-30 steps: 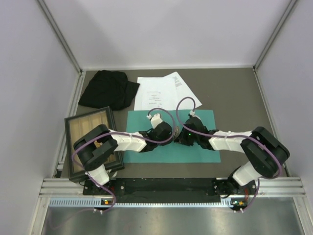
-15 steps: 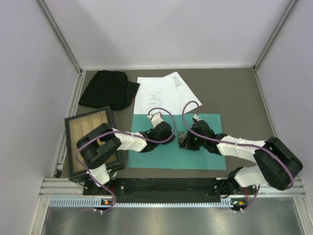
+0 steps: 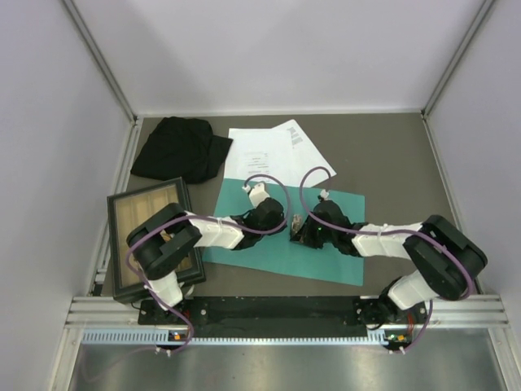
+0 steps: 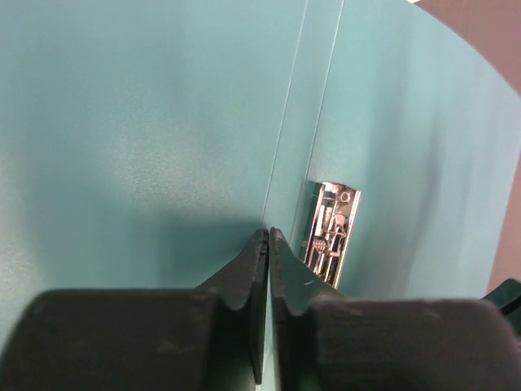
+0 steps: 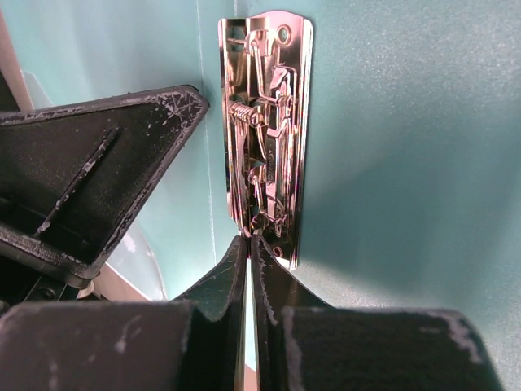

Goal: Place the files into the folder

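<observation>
On the open folder (image 3: 269,259), the left gripper (image 4: 268,236) rests pinched shut at the centre crease, the metal clip (image 5: 264,122) sits just right of that crease, and the right gripper (image 5: 248,240), also shut, pinches the end of the clip's metal lever. The files (image 3: 264,155) lie fanned just beyond the folder's far edge, none inside, but the clip still has to be opened and next the left gripper must move to it. A second ago the folder lay square; now it is skewed.

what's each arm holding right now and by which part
The left gripper is shut at the folder's centre fold with nothing visible in it; the right gripper holds the metal clip by the end of its lever.
</observation>
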`<state>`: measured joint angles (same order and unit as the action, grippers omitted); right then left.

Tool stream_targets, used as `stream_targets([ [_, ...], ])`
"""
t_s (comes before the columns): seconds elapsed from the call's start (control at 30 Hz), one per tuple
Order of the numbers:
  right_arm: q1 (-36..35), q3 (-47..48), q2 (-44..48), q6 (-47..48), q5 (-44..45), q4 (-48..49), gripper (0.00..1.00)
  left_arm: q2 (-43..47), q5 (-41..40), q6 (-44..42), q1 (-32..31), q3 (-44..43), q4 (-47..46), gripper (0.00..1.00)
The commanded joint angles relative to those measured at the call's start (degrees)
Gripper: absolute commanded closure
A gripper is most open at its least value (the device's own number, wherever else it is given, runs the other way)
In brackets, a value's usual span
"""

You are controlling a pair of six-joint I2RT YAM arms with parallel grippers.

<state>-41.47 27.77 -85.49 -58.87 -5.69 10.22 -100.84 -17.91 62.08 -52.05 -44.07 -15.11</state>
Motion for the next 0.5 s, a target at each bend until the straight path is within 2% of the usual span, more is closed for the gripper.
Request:
stream_targets([
  [0.0, -1.24, -8.26, -5.30, 6.31, 9.92, -11.90, 1.00, -2.09, 5.87, -7.85, -0.68, 1.63, 18.28, 0.84],
  [0.1, -1.24, -7.64, -3.98, 9.38, 6.49, -10.66, 1.00, 1.08, 4.30, -9.08, -0.59, -0.83, 19.76, 0.68],
  [0.2, -1.24, -7.03, -3.37, 10.79, 4.83, -8.73, 1.00, 0.47, 3.24, -10.40, -0.59, -4.78, 22.40, 0.59],
  [0.3, -1.15, -7.46, -3.01, 11.06, 3.59, -7.85, 1.00, -1.38, 3.41, -11.28, -0.68, -8.21, 23.55, 0.58],
  [0.47, -1.07, -8.43, -2.31, 10.88, 2.18, -6.18, 1.00, -4.89, 1.83, -12.60, -0.68, -12.34, 24.87, 0.66],
])
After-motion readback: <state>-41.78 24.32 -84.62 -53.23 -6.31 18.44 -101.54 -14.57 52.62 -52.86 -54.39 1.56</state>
